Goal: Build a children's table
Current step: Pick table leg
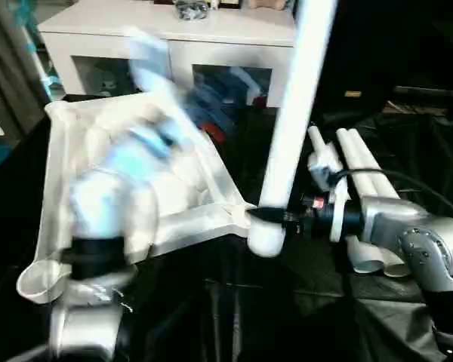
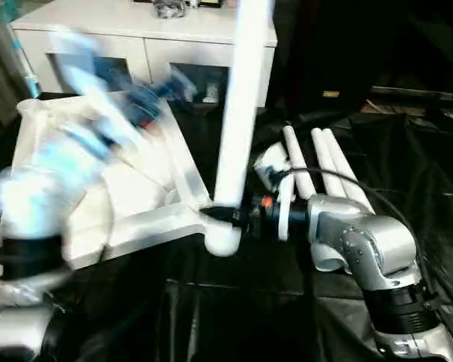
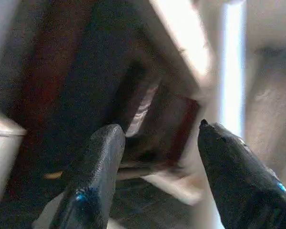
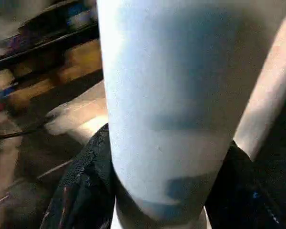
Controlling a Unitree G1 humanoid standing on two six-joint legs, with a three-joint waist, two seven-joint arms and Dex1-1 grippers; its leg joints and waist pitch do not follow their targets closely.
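The white tabletop lies upside down and tilted on black cloth, ribs up, with a round corner socket at its near left. My right gripper is shut on the lower end of a white leg, which stands upright at the tabletop's near right corner. In the right wrist view the leg sits tight between my fingers. My left arm is a blur above the tabletop, its gripper toward the far side. The left wrist view shows that gripper open, nothing between its fingers.
Three spare white legs lie side by side on the black cloth to the right, behind my right forearm. A white cabinet with glass fronts stands behind the tabletop. Black cloth covers the near floor.
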